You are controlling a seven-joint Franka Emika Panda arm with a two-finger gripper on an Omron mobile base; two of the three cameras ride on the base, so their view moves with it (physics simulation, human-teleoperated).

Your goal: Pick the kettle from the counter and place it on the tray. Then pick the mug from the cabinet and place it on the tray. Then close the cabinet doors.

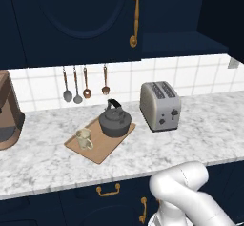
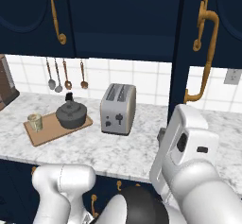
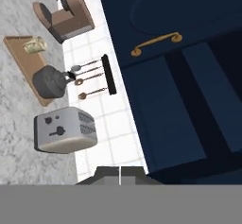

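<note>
The dark grey kettle [image 1: 114, 121] and the small cream mug [image 1: 84, 138] both stand on the wooden tray [image 1: 102, 148] on the marbled counter [image 1: 200, 139]. They appear again in the right base view as kettle [image 2: 72, 115], mug [image 2: 35, 122] and tray [image 2: 52, 132]. The left cabinet door [image 1: 71, 20] is closed. The right cabinet door [image 2: 215, 38] stands swung out, and the dark cabinet [image 2: 123, 24] interior is exposed. My gripper [image 3: 119, 175] is shut and holds nothing. Its white wrist housing [image 2: 186, 140] hangs just under the open door's lower edge, near the brass handle [image 2: 206, 48].
A silver toaster [image 1: 160, 106] stands right of the tray. Spoons hang on a wall rail [image 1: 85, 84] behind it. A brown coffee machine [image 1: 7, 113] sits at the counter's far left. Navy drawers with brass handles [image 1: 108, 190] run below the counter.
</note>
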